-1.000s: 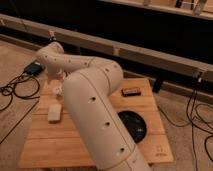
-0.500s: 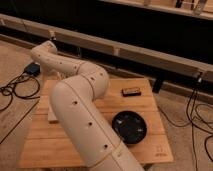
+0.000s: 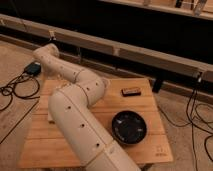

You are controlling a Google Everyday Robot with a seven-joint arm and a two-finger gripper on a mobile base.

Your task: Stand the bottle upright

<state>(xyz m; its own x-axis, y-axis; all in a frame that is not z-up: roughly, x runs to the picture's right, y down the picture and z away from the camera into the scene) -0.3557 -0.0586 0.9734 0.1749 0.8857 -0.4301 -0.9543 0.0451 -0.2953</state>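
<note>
Hand seemingly at arm's far tip, upper left; grip cannot tell; bottle unseen.

Dim, warm light throughout. At the back, a dark, near-black wall panel, crossed by a long pale horizontal rail that slants down to the right and carries small pale brackets. Higher up, along the top edge, a second pale ledge. Below, a dull grey-tan floor. In the middle, a light wooden slatted table. Loose black cables on the floor to the left, near a small dark blue-grey box; thin black cords on the right. Somewhere past the far end of the white robot arm, over the table's left side, the gripper, hidden
</note>
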